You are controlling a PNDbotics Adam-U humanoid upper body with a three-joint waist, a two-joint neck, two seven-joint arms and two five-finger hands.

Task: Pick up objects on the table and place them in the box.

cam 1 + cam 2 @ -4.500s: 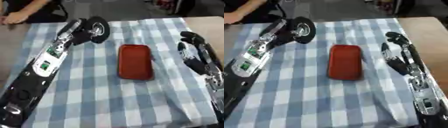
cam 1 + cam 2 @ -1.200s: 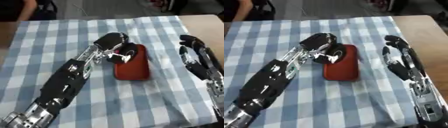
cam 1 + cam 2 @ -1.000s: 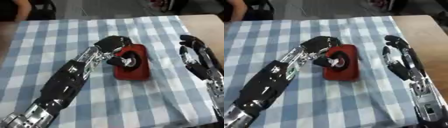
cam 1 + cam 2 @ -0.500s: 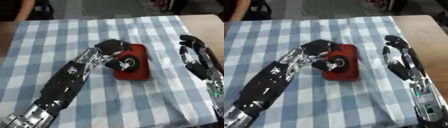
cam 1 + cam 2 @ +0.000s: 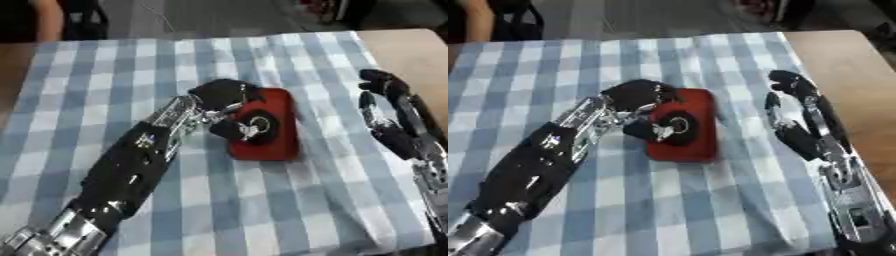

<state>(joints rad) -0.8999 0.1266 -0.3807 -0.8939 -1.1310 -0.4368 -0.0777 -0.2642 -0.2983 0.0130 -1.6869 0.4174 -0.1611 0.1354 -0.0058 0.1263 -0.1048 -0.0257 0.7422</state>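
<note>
Over the red box (image 5: 276, 135) at the middle of the checked tablecloth (image 5: 105, 75), my left hand (image 5: 229, 102) curls around a round black object (image 5: 255, 126) sitting on the box. My right hand (image 5: 798, 117) rests apart on the right, fingers relaxed.

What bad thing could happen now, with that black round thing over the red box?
The left hand holds the black round thing over the red box, near its left edge. Let go there, it might tip out onto the checked cloth. Lifting away, the hand could also nudge the shallow box sideways.
</note>
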